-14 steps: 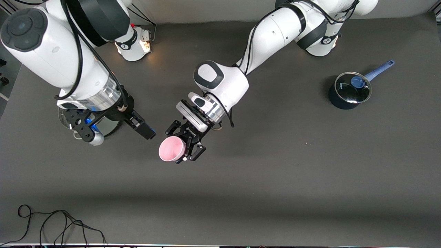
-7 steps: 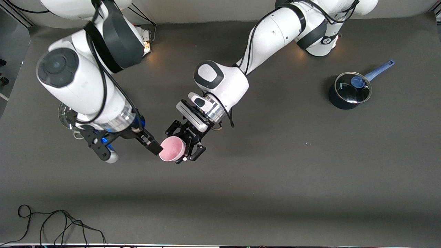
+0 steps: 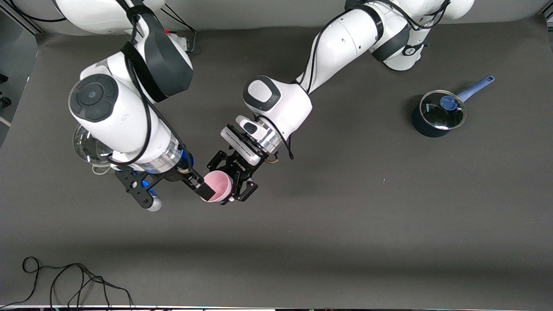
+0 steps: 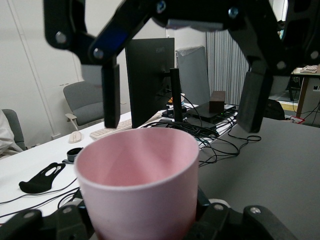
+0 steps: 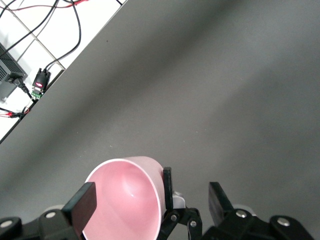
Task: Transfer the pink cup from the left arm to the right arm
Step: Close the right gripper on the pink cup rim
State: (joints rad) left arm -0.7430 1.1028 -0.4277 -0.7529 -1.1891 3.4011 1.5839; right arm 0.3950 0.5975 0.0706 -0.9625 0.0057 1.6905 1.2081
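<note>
The pink cup is a small pale-pink tumbler held off the table over its middle, mouth tipped toward the right arm. My left gripper is shut on its lower body. The cup fills the lower middle of the left wrist view, with my left gripper at its base. My right gripper is open at the cup's mouth, one finger over the rim. In the right wrist view my right gripper straddles one side of the cup without closing. It also shows in the left wrist view, just off the rim.
A dark blue saucepan with a glass lid and blue handle stands toward the left arm's end. A glass-lidded pot lies partly hidden under the right arm. A black cable lies near the table's front edge.
The right arm has swung toward the cup, bringing its open gripper from beside the cup to its mouth. The left arm and the cup have stayed still.
</note>
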